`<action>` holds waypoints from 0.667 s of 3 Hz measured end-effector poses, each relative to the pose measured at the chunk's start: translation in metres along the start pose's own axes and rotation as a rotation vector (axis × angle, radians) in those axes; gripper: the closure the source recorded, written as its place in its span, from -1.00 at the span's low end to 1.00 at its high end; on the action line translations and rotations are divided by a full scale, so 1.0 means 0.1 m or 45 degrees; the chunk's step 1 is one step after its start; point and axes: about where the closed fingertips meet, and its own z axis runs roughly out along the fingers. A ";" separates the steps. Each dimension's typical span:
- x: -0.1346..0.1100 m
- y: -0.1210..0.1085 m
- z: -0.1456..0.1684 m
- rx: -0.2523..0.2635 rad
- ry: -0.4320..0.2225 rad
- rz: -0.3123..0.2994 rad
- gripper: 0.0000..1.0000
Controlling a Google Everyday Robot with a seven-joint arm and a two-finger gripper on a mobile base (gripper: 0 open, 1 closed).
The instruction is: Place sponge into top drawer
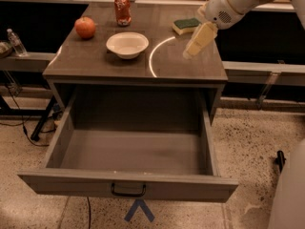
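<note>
One sponge (187,25), long axis left-right; jaws hover beside it.

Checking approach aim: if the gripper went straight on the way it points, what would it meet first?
Likely the bare cabinet top, not the sponge: the gripper points down-left, in front of the sponge. Depth is unclear.

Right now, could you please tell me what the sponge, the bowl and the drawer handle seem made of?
Sponge: foam, pale yellow under a dark green scrub layer. Bowl: smooth white, slightly glossy; ceramic or plastic. Drawer handle: thin, black, probably metal. The gripper hangs above the tabletop beside the sponge.
</note>
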 end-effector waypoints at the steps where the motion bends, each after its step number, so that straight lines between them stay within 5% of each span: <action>1: 0.02 0.00 0.02 -0.004 0.006 -0.004 -1.00; 2: 0.02 0.02 0.01 -0.007 0.010 -0.006 -1.00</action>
